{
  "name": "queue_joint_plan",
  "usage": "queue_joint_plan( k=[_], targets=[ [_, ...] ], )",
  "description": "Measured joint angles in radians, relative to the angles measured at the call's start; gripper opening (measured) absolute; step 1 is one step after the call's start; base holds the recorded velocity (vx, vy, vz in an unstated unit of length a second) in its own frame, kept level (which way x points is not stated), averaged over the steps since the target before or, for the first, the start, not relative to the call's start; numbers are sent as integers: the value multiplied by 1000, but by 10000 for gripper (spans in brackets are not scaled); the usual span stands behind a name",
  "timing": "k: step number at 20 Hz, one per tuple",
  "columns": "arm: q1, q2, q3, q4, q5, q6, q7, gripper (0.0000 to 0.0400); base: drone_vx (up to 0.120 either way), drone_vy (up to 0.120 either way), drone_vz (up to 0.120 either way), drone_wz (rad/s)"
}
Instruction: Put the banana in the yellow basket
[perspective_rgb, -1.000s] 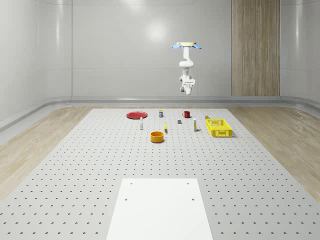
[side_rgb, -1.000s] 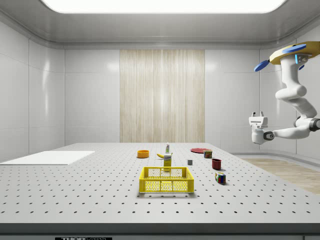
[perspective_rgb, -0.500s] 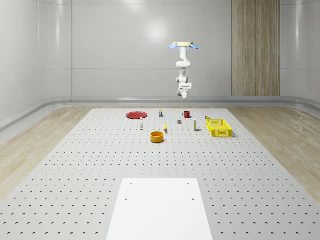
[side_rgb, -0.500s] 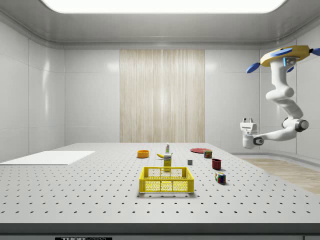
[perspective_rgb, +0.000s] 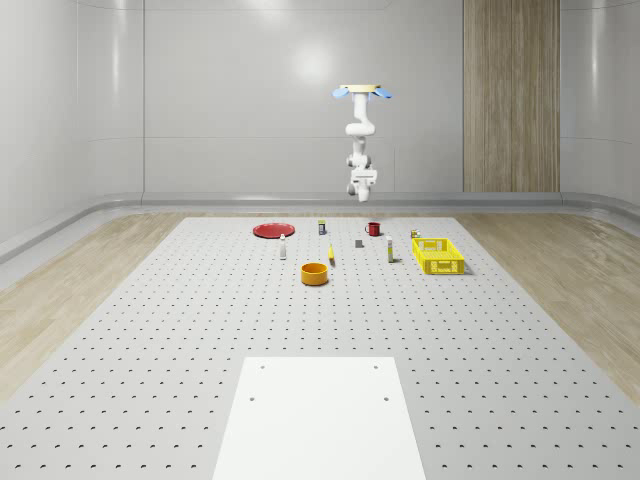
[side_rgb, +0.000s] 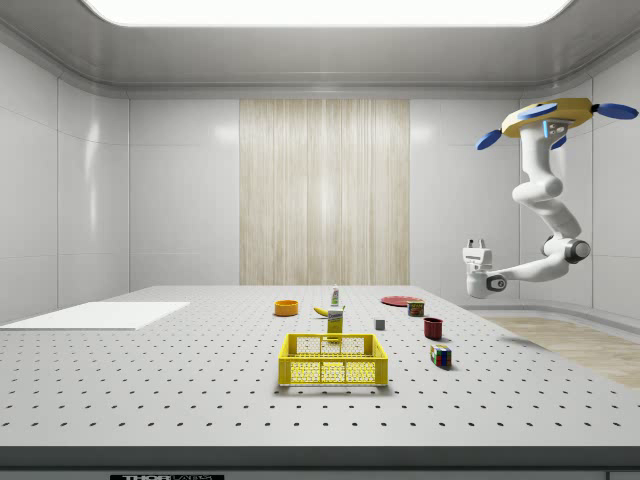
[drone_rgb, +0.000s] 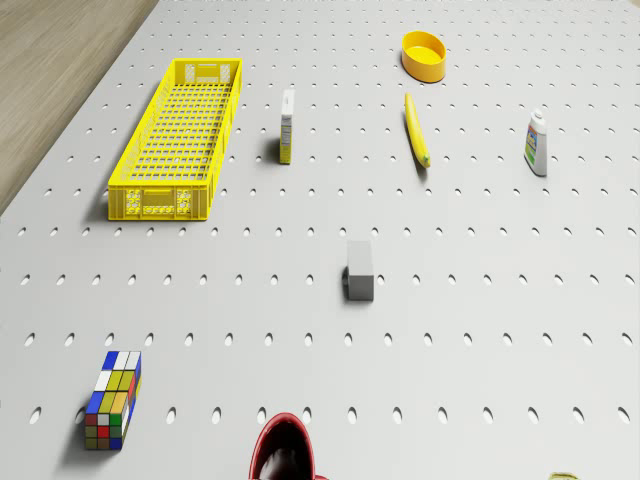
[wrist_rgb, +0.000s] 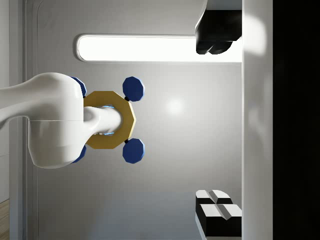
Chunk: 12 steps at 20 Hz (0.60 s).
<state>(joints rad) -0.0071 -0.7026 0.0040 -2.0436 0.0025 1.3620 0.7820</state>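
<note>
On the whole-scene view's left, a red plate lies flat at the far end of the counter. Next come a small white bottle and a round orange bowl. Just to the right of the bowl is the banana. It lies flat on the counter, by itself, with nothing touching it.

Above this middle part, the drone hovers high in the air over the far end of the counter. Its white arm hangs down and bends. The end effector is up in the air, well above all the things, and points up. In the wrist view its two black fingers are spread wide apart and hold nothing.

Further right, a gray block sits on the counter and a red mug stands behind it. Then there is a small upright carton. A color cube sits near the far end. Last on the right is the yellow basket. It is well apart from the banana, with the carton between them
</note>
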Motion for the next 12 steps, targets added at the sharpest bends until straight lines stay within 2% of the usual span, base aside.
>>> queue_joint_plan(
  k=[12],
  targets=[
    [-1, -4, 1, -2, 0, 6, 0, 400, 120, -120, 0, 0]
  ],
)
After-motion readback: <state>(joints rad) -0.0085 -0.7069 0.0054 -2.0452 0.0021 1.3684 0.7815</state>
